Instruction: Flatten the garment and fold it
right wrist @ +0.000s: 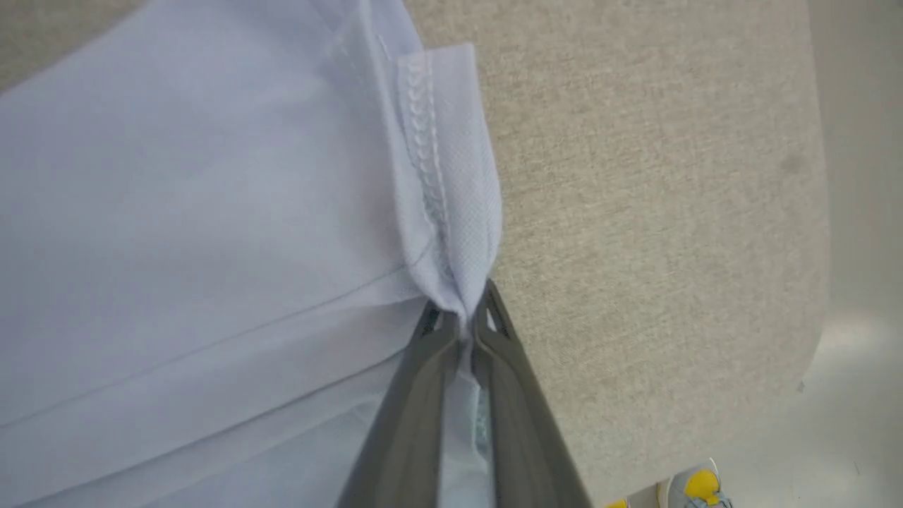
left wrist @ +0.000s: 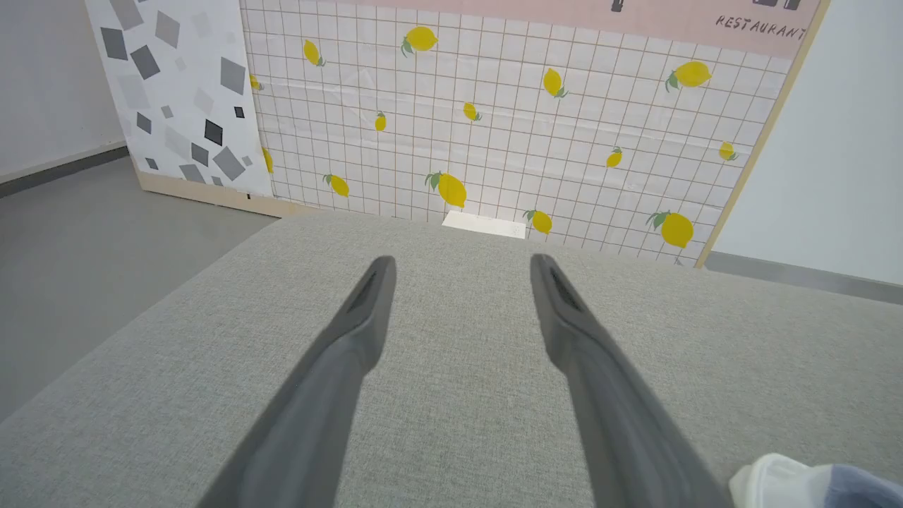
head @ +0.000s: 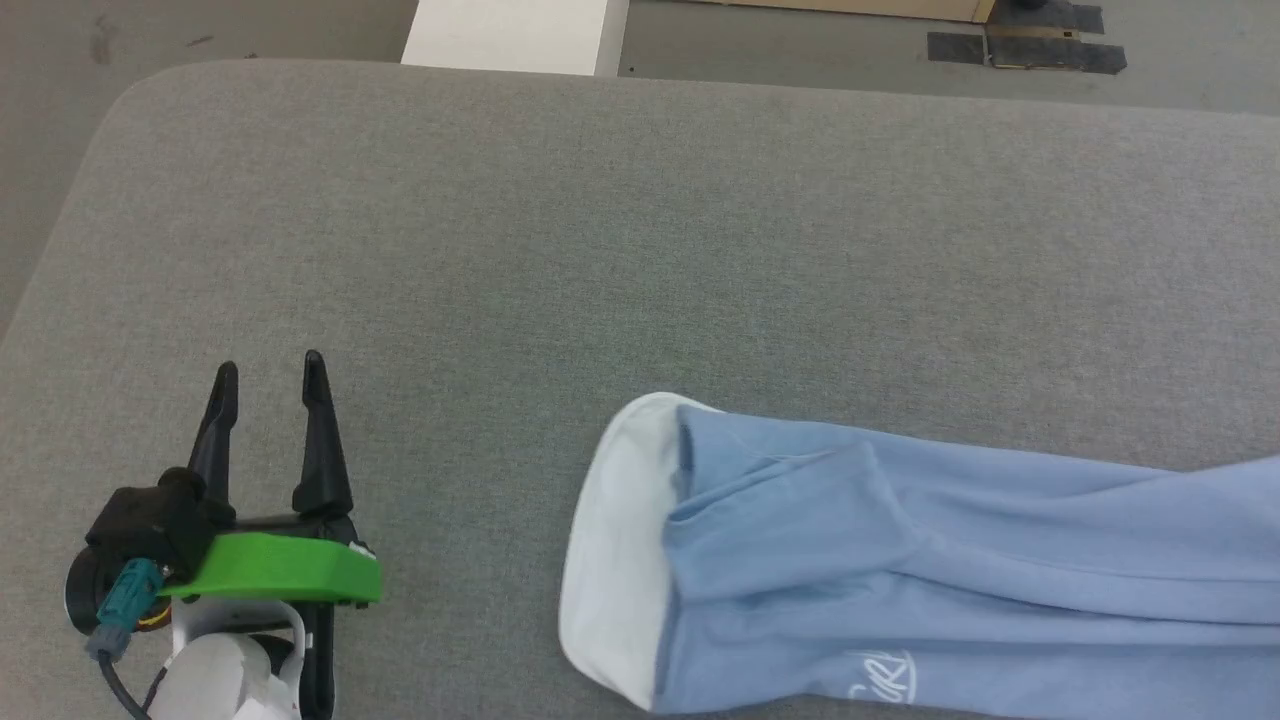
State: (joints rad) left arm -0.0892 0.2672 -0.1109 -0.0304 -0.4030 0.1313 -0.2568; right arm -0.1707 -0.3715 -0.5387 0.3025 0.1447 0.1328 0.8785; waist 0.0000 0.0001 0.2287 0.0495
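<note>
The garment (head: 900, 560) lies folded into a long strip at the near right of the grey table (head: 600, 250), a stitched edge clamped in the right gripper (right wrist: 462, 317); the left gripper (head: 270, 385) has its fingers apart. Folding is in hand, I think; next this edge needs folding inward.

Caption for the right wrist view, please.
Right pincer shut on the stitched hem edge of the light blue shirt.

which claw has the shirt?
The right claw: shut on a stitched edge of the garment. The left claw stands open over the grey table, holding nothing.
</note>
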